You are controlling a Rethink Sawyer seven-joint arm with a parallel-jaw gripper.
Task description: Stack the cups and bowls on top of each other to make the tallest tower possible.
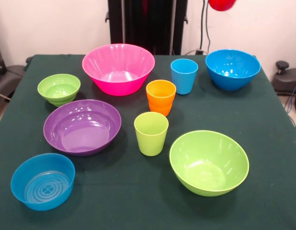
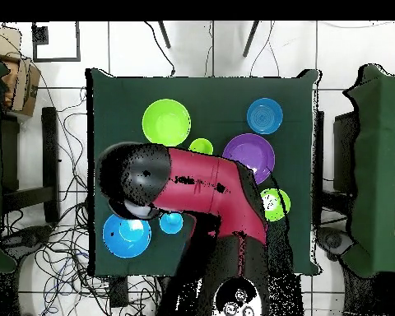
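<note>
All pieces stand apart on the green table (image 1: 267, 124), none stacked. Pink bowl (image 1: 118, 67) at the back, large blue bowl (image 1: 233, 68) back right, large lime green bowl (image 1: 209, 162) front right, purple bowl (image 1: 82, 127) and small lime green bowl (image 1: 59, 88) left, small ringed blue bowl (image 1: 42, 181) front left. Light blue cup (image 1: 184, 75), orange cup (image 1: 161, 97) and lime green cup (image 1: 151, 133) stand in the middle. A glossy red rounded piece (image 1: 222, 4), perhaps the red cup, hangs at the top edge above the blue bowl. The gripper itself is cut off there.
From above, the red and black arm (image 2: 209, 189) reaches over the table and hides the pink bowl and orange cup. Its end hangs beside the large blue bowl (image 2: 125, 237) and light blue cup (image 2: 171, 223). Cables lie on the floor around the table.
</note>
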